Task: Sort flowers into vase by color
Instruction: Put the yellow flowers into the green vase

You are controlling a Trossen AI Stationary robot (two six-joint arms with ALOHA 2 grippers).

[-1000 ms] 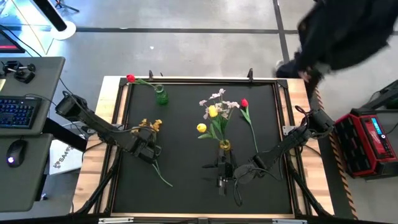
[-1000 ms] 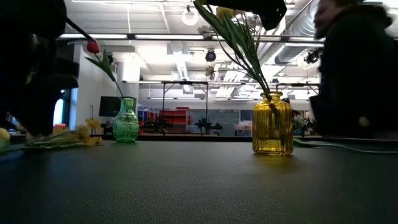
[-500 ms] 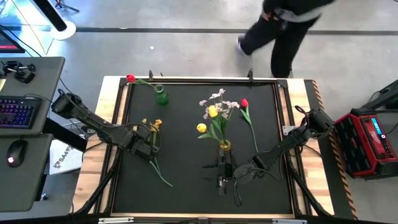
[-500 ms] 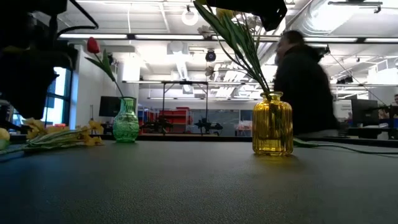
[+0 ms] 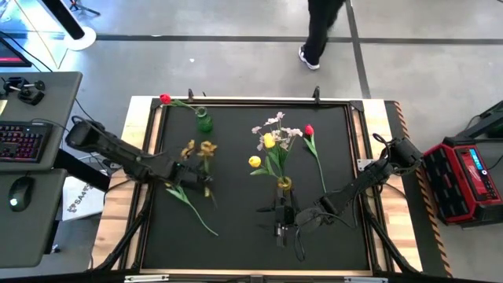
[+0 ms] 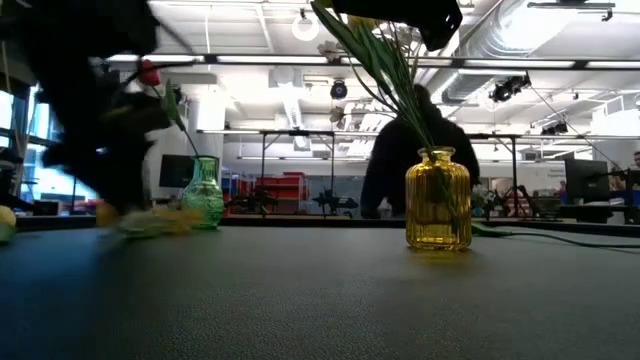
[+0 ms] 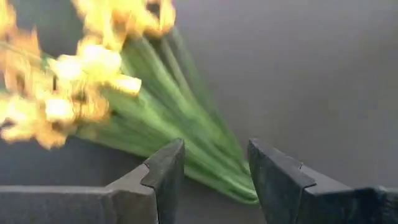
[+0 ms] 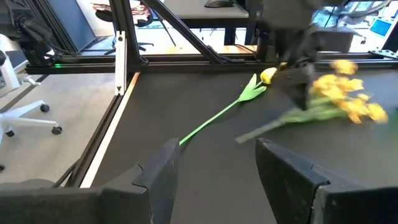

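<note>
My left gripper [image 5: 196, 182] is shut on the orange-yellow sprig [image 5: 200, 149] at the mat's left middle; the sprig also shows in the left wrist view [image 7: 93, 74] and the right wrist view [image 8: 339, 93]. A yellow-bloomed flower [image 8: 261, 78] lies flat on the mat beside it, its stem [image 5: 203, 220] running toward the near edge. The yellow vase [image 5: 284, 183] holds two yellow tulips [image 5: 269, 141] and the pink-white sprig [image 5: 273, 123]. The green vase [image 5: 204, 122] holds a red bloom [image 5: 165, 98]. Another red flower [image 5: 309, 130] lies on the mat. My right gripper [image 5: 280, 226] is open and empty near the yellow vase. My left gripper pinches the sprig's bundle of green stems [image 7: 208, 158] between its two fingers, below the blooms. The fingers lie across the stems. The blooms stick out past the fingertips toward the far edge. Whether the sprig is clear of the mat, I cannot tell.
The black mat [image 5: 236, 251] has free room along its near part. A person [image 5: 318, 31] walks on the floor beyond the far edge. A desk with keyboard [image 5: 20, 141] stands at the left, a red case [image 5: 464, 181] at the right.
My left gripper has gone toward the table's right edge with the orange-yellow sprig. The sprig has turned so that its blooms point toward the far edge. The yellow-bloomed flower has stayed on the mat. A person has walked leftward behind the table.
</note>
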